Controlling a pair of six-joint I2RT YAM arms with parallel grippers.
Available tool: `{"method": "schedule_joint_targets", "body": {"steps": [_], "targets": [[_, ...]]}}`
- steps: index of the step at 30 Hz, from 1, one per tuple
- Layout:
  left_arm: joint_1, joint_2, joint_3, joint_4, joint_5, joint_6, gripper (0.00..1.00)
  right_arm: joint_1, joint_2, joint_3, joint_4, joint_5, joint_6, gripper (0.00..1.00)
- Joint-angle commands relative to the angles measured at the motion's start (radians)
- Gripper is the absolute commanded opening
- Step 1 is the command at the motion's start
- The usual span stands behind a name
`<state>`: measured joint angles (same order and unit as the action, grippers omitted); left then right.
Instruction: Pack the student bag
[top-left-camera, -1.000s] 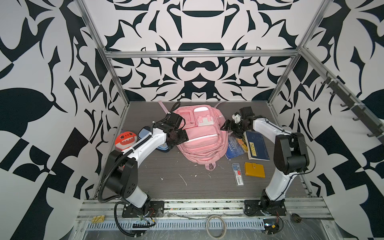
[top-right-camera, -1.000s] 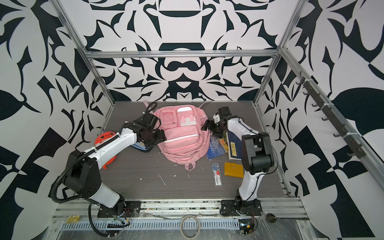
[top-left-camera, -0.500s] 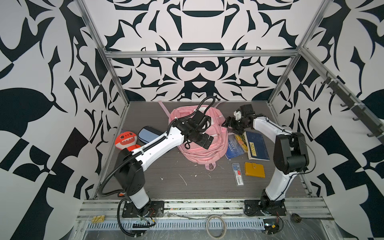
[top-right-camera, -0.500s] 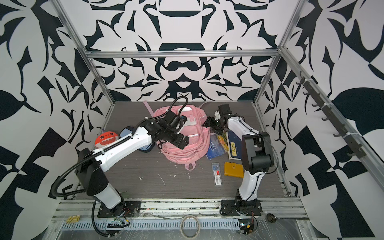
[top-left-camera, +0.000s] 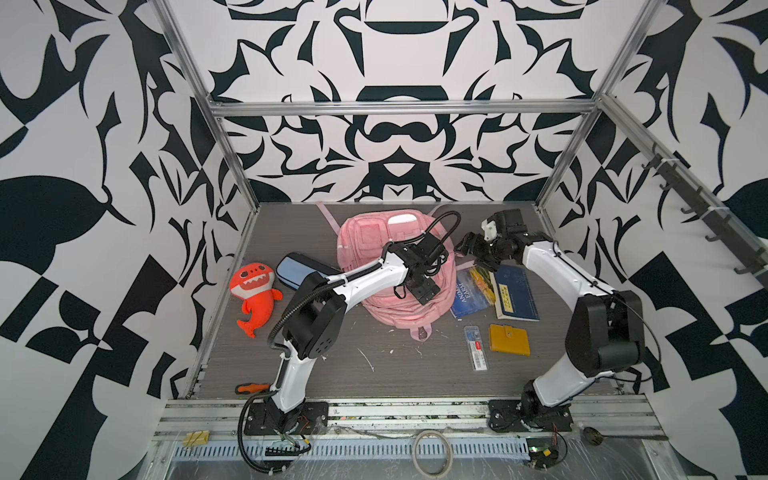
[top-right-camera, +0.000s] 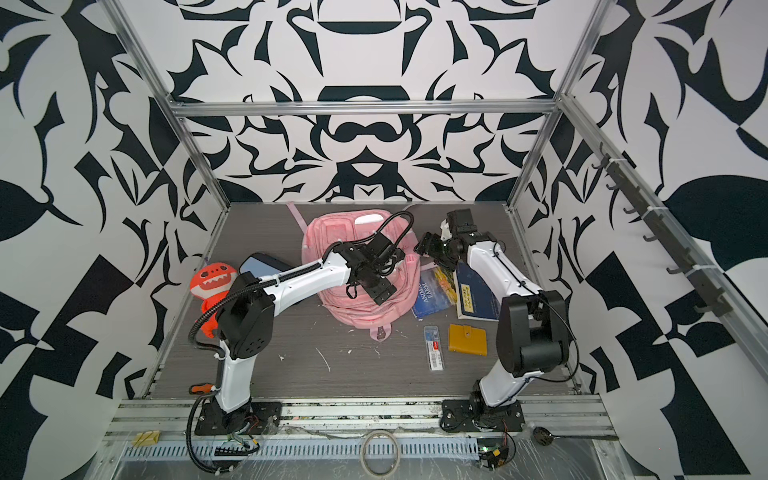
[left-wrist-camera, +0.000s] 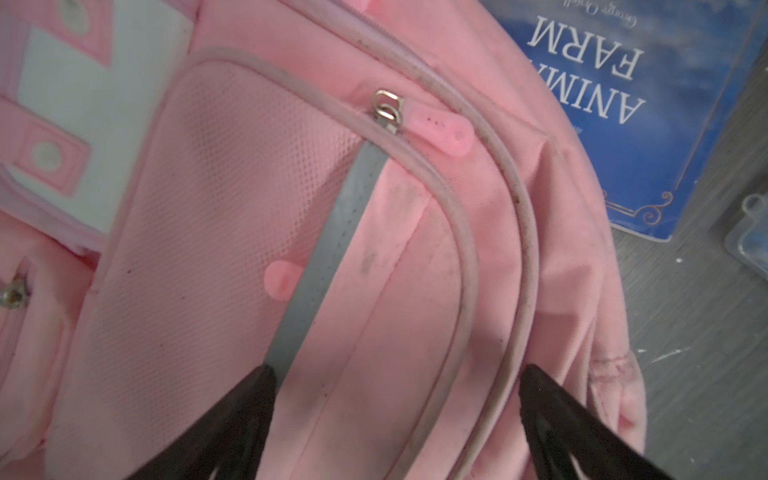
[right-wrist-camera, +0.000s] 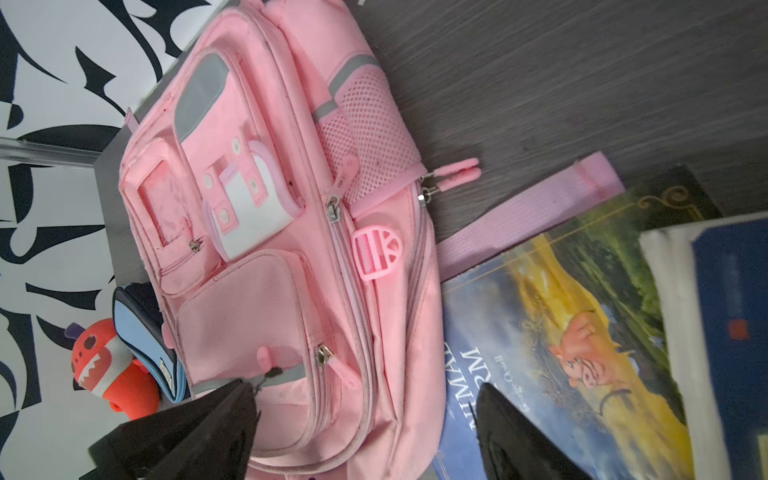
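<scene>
**Overview of the packing scene.** We show the student bag (top-left-camera: 365, 245), a large soft pink fabric backpack, lying flat with its zip pockets upward at the far middle of the grey wood-grain desk (top-left-camera: 374, 374). Left of it lie a blue-and-navy zip pencil case (top-left-camera: 296, 268) and, further left, an orange-red toothy plush toy (top-left-camera: 253, 289). Just right of the bag we see a blue paperback titled Animal Farm (top-left-camera: 467, 297) and beside it a dark blue hardback book (top-left-camera: 515, 295). Nearer lie a narrow clear plastic case (top-left-camera: 476, 347) and a mustard-yellow leather wallet (top-left-camera: 509, 339).

The left arm reaches across the bag. Its fingers (left-wrist-camera: 232, 419) stand spread wide above a front pocket, close to a grey reflective strip (left-wrist-camera: 328, 232) and a pink zip pull (left-wrist-camera: 440, 133), and pinch nothing. We cannot tell whether they touch the fabric.

The right arm's fingers (right-wrist-camera: 199, 424) hang spread and empty at the bag's right side, by the far end of the paperback
</scene>
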<state>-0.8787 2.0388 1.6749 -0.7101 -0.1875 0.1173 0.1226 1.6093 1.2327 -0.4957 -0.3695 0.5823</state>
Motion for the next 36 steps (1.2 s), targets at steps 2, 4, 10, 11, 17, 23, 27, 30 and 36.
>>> {"method": "schedule_joint_targets", "body": {"steps": [2,4,10,11,17,23,27,30,36], "targets": [[0.003,0.035,-0.003,0.035,-0.104,0.062,0.76,-0.012,-0.074,-0.038,-0.003,0.041,-0.036,0.84],[0.003,0.031,-0.004,0.046,-0.119,0.068,0.58,-0.012,-0.1,-0.051,0.011,0.039,-0.078,0.83],[0.003,-0.033,-0.001,0.023,-0.044,-0.011,0.2,-0.009,-0.272,-0.169,0.154,0.038,-0.291,0.83],[0.003,-0.046,-0.002,0.021,-0.039,-0.027,0.12,-0.009,-0.304,-0.195,0.18,0.045,-0.32,0.84],[0.016,-0.133,-0.006,-0.001,-0.01,-0.073,0.0,-0.009,-0.388,-0.283,0.247,0.015,-0.498,0.86],[0.026,-0.322,-0.158,0.063,0.025,-0.075,0.0,-0.009,-0.467,-0.372,0.267,-0.068,-0.7,0.86],[0.081,-0.44,-0.249,0.082,0.149,-0.059,0.0,-0.01,-0.454,-0.353,0.204,-0.088,-0.831,0.85],[0.155,-0.496,-0.268,0.052,0.332,-0.062,0.0,-0.01,-0.396,-0.327,0.17,-0.129,-0.899,0.84],[0.247,-0.512,-0.239,-0.037,0.56,-0.08,0.0,-0.01,-0.297,-0.345,0.196,-0.268,-0.928,0.81]]}}
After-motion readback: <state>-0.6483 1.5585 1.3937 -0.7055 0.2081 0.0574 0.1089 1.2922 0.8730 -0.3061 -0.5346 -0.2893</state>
